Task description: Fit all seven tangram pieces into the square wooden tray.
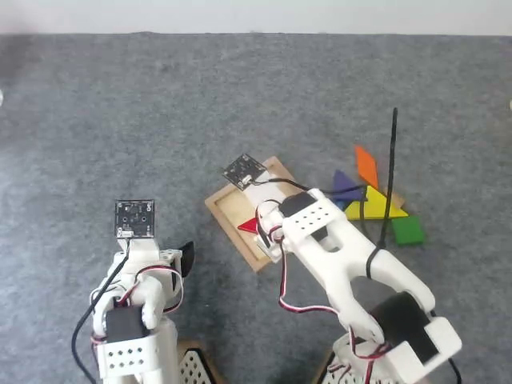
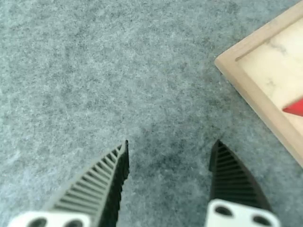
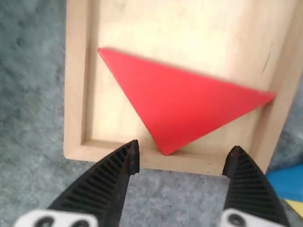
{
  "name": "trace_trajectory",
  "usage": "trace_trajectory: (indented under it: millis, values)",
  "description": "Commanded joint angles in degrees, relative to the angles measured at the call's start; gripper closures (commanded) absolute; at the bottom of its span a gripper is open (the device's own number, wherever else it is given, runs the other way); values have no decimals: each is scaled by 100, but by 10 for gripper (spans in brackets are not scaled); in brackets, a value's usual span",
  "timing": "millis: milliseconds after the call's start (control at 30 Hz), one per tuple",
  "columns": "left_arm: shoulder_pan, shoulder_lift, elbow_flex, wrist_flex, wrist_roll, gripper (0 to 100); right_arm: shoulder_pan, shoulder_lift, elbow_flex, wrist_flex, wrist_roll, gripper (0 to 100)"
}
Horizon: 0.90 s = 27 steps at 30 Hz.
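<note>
- Left gripper (image 2: 171, 144): nearest item. Sits over grey felt mat (image 2: 85, 66), off the corner of the wooden tray (image 2: 246, 87) and apart from it. Jaws spread, nothing between them.
- Right gripper (image 3: 184, 146): hangs above tray's near rim (image 3: 142, 161), arm reaching in from the tray side opp. the left gripper. Jaws wide apart, empty; tips straddle the rim w/o touching any pc.
- Red triangle (image 3: 184, 106): lies flat inside tray, just past the right gripper's tips. One point meets a side wall, another sits close to the near rim. Edges skewed to the walls, not flush in a corner.
- Tray (image 1: 218, 205): rest of floor bare wood.
- Loose pcs, beyond tray on the side away from the left gripper: blue (image 1: 357, 211) closest to tray, then purple (image 1: 346, 186), yellow (image 1: 378, 203), orange (image 1: 366, 166), green (image 1: 408, 231) farthest. Clustered, some touching. Seventh pc: cannot tell where.
- Step, est.: first pc is in, grip let go; most of the job remains.
- Next, est.: either nudge red square to the walls, else later pcs may not seat, or swing the right gripper to the cluster and close on a free edge of one pc w/o dragging neighbours.
</note>
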Motion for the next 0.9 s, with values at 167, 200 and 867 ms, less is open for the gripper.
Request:
trace_trajectory:
  millis: [167, 200, 867]
  values:
    - [0, -123, -127, 26, 44, 729, 286, -453, -44, 163, 211, 702]
    - [9, -123, -127, 26, 44, 729, 321, -558, -53, 233, 202, 702]
    - [-9, -123, -127, 26, 44, 729, 277, -787, 185, 286, 202, 699]
